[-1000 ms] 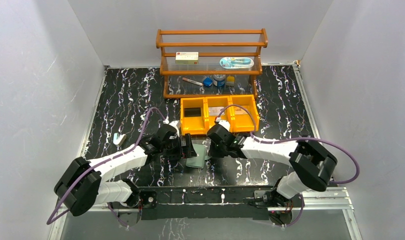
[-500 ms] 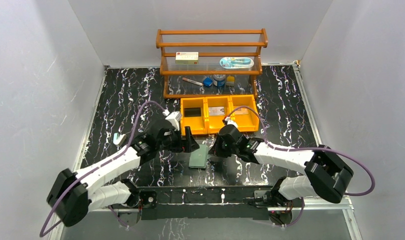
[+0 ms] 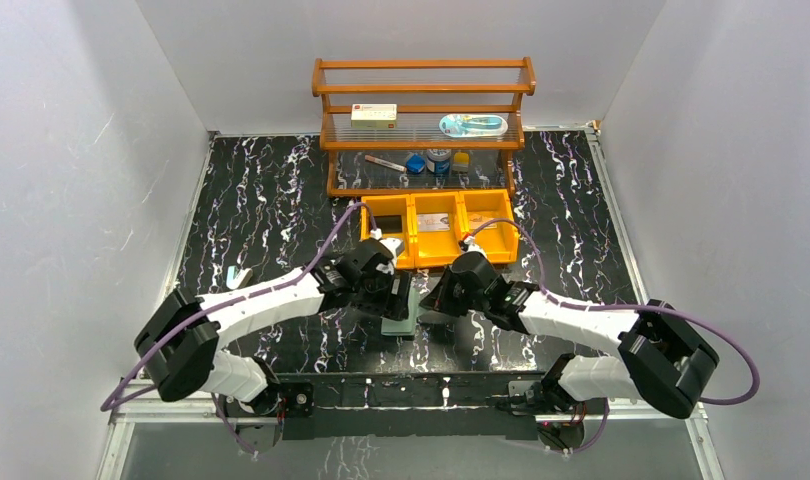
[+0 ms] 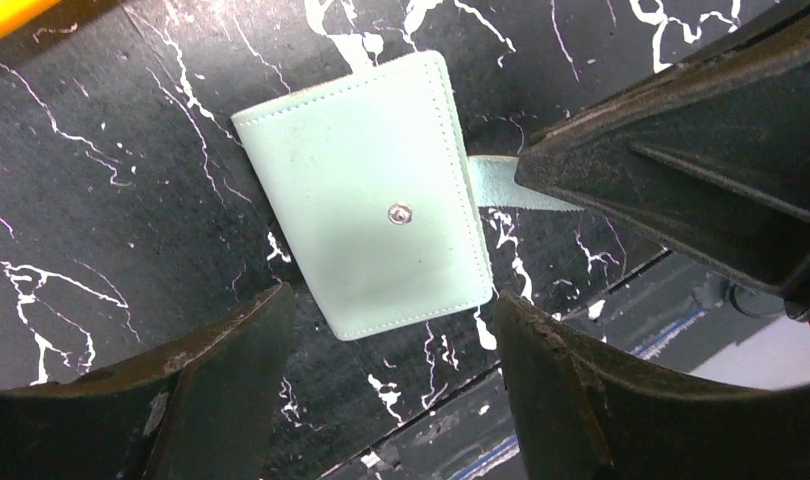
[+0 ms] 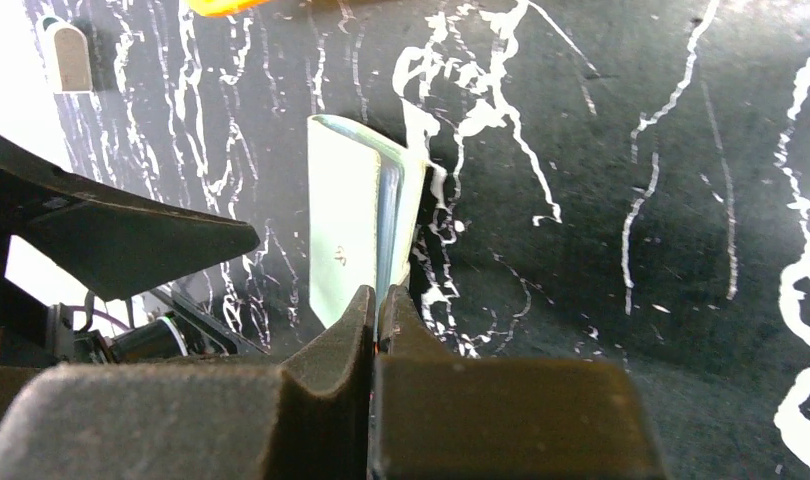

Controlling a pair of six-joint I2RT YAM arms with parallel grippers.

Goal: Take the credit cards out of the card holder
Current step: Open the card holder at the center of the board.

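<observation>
- At the front middle of the black marbled table (image 3: 261, 200), the card holder (image 4: 376, 200) lay folded shut with its snap stud facing up, a little in front of the orange bins (image 3: 439, 258).
- On my left wrist view, the left gripper (image 4: 391, 300) hung directly above the card holder with its jaws well apart and nothing in them.
- One fingertip (image 4: 231, 360) sat just beside each near corner of the card holder. I could not tell whether either one touched it.
- The little snap tab (image 4: 501, 182) stuck out sideways from the card holder's edge and ran straight into the tip of the right gripper (image 5: 374, 300).
- On my right wrist view, that gripper's fingers were pressed together, pinching the tab. The card holder's edge lay right ahead of them, showing pale blue-green layers.
- From above, I saw the two arms meeting over the card holder from opposite sides.
- A wooden shelf (image 3: 421, 90) stood at the back of the table, behind the bins.
</observation>
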